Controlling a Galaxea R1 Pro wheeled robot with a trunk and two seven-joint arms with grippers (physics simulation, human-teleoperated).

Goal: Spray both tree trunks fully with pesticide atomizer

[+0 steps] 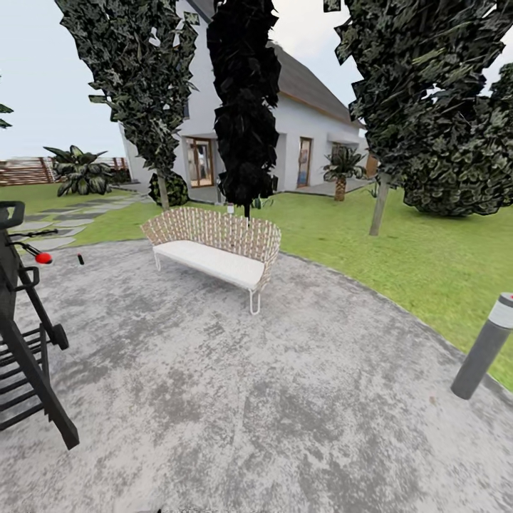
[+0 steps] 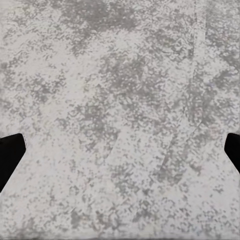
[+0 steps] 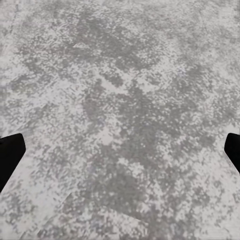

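I stand on a mottled grey paved patio (image 1: pixel 249 399) in the garden, with green lawn (image 1: pixel 406 249) beyond it and a reddish slat fence (image 1: pixel 25 171) far off at the left. The pesticide atomizer is out of view, but trees and their trunks are in view. My left gripper (image 2: pixel 120 150) hangs open over bare paving, its black fingertips (image 2: pixel 10 152) wide apart with nothing between them. My right gripper (image 3: pixel 120 150) is open too, its fingertips (image 3: pixel 10 152) spread over the same grey paving.
A wicker bench (image 1: pixel 214 249) with a white cushion stands ahead. A black wheeled cart (image 1: pixel 28 342) is close at my left, a grey bollard (image 1: pixel 484 349) at my right. Dark narrow trees (image 1: pixel 246 107), short palms (image 1: pixel 342 167) and a white house (image 1: pixel 313 128) lie behind; stepping stones (image 1: pixel 71 222) lead left.
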